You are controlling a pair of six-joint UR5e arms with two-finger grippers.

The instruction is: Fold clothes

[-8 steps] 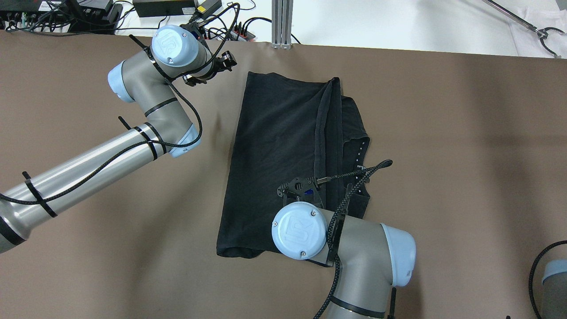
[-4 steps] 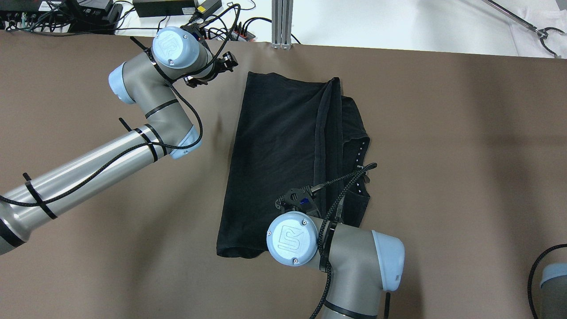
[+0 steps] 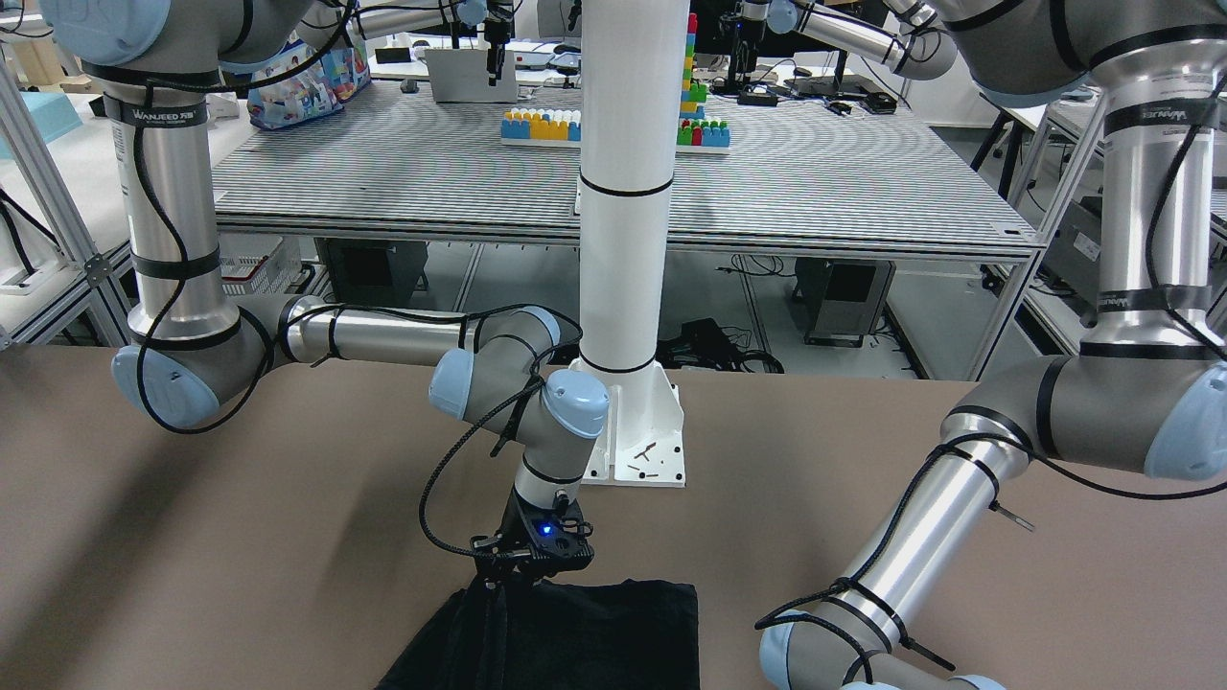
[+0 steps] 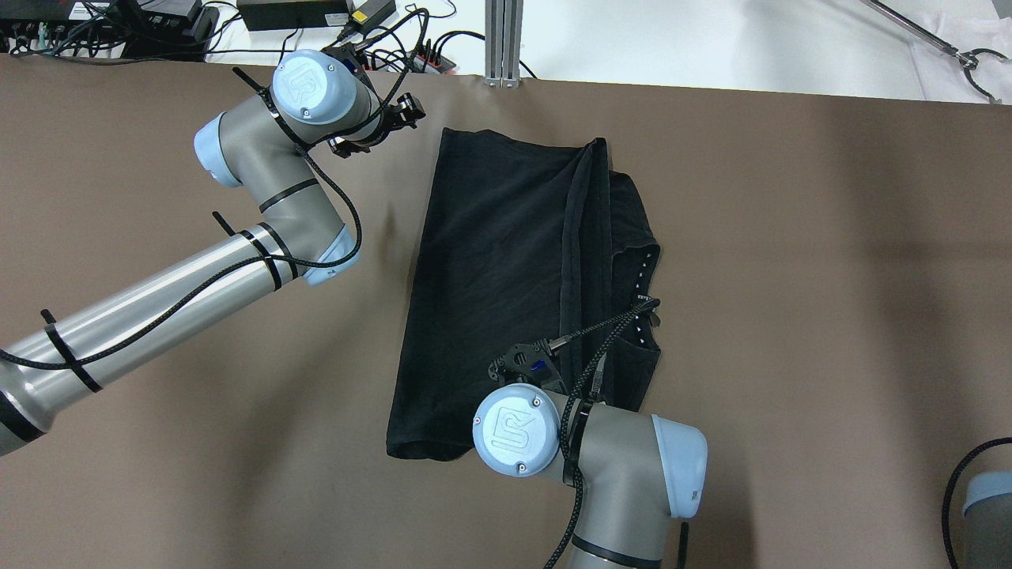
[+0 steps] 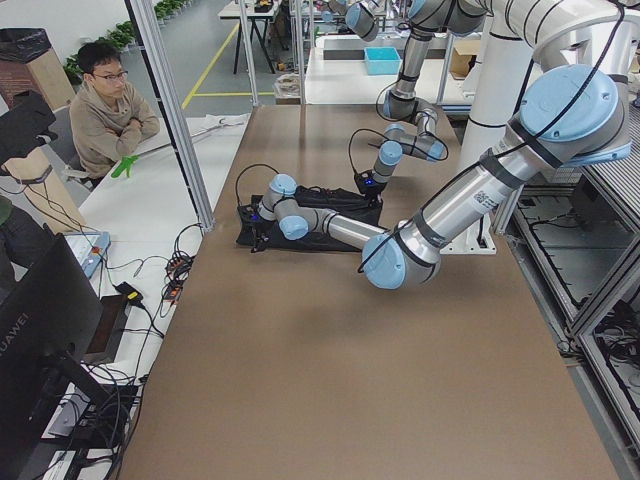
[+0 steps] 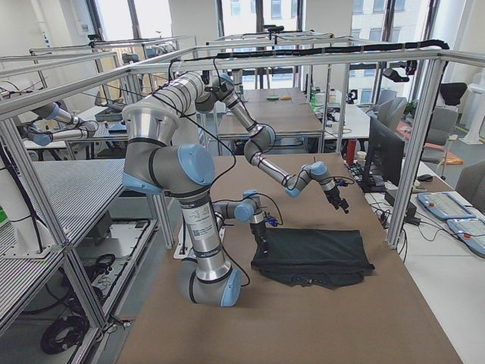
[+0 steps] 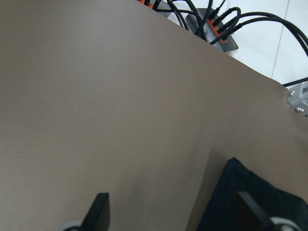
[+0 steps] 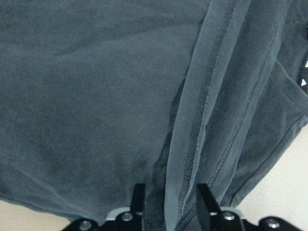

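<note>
- The right gripper (image 8: 171, 188) is lowered onto the part of the black garment (image 4: 498, 261) nearest the robot, right of the garment's middle.
- Its fingers (image 8: 138, 202) are held a narrow gap apart, and the hemmed band (image 8: 202, 96) is seen lying between them. Firm pressing by the pads cannot be told.
- A blue light (image 3: 544, 528) is lit on the right wrist, just above the cloth.
- The garment is spread flat on the brown table (image 4: 791, 316), near the table's middle, with its long sides running away from the robot.
- It is folded lengthwise. The hemmed band runs from the far edge back toward the robot, and a lower layer with small white marks (image 4: 644, 273) sticks out on the right.
- The white pillar (image 3: 623, 240) is bolted to the table by its base plate (image 3: 637, 450) at the robot's edge, apart from the garment.
- The left gripper (image 7: 171, 197) is held over bare table just beside the garment's far left corner (image 7: 250, 192), with its fingers spread wide and nothing between them.
- Beyond the table's far edge, cables and power bricks (image 4: 300, 12) are laid on a white surface beside an aluminium post (image 4: 504, 39).
- A seated person (image 5: 105, 105) is seen past that edge, arms folded.
</note>
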